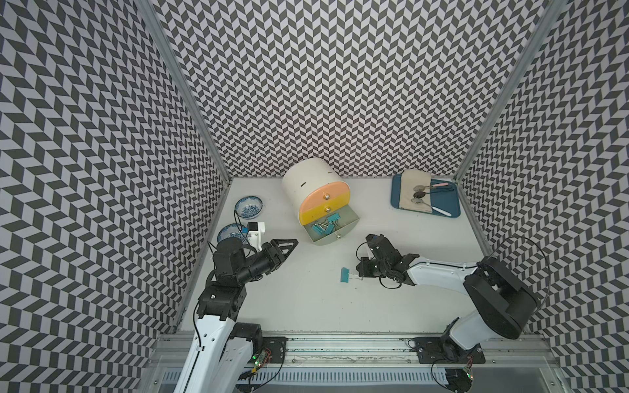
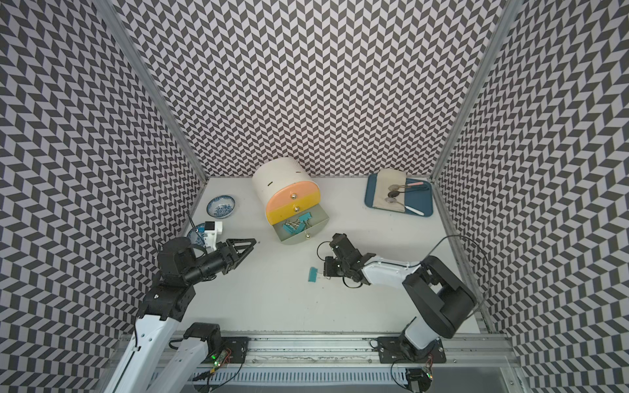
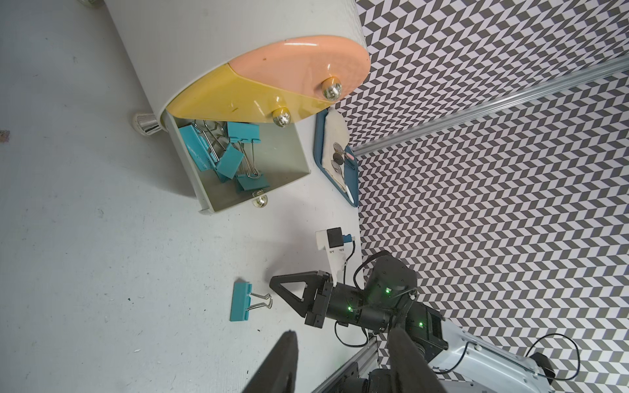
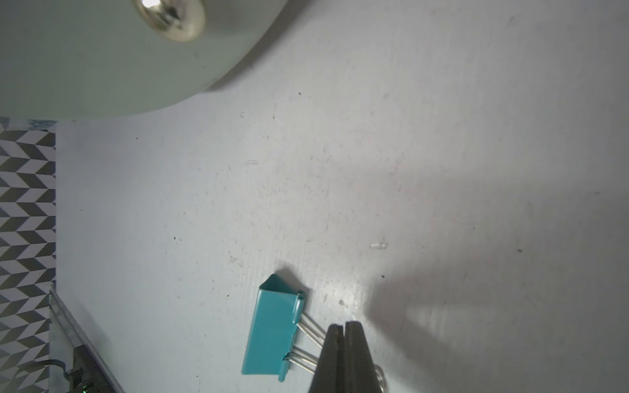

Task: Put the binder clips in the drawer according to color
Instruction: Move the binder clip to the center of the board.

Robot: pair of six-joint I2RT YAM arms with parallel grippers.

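Note:
One teal binder clip (image 1: 344, 275) (image 2: 312, 274) (image 3: 241, 301) (image 4: 272, 333) lies flat on the white table, its wire handles pointing at my right gripper (image 1: 360, 276) (image 2: 326, 275) (image 3: 272, 282) (image 4: 343, 326). That gripper is shut, and its tips sit over the handles, not around them. The cream drawer cabinet (image 1: 306, 183) (image 2: 275, 180) has its bottom grey-green drawer (image 1: 332, 240) (image 3: 299, 149) (image 4: 85, 68) pulled out. Several teal clips (image 1: 323, 226) (image 3: 218, 153) lie inside it. The pink and yellow drawers are closed. My left gripper (image 1: 294, 242) (image 2: 253, 241) (image 3: 342, 335) hovers open and empty to the left of the cabinet.
Two blue-and-white bowls (image 1: 249, 206) (image 1: 231, 233) stand at the left edge behind my left arm. A blue tray (image 1: 446, 200) with a cloth and spoons sits at the back right. Patterned walls close in three sides of the table.

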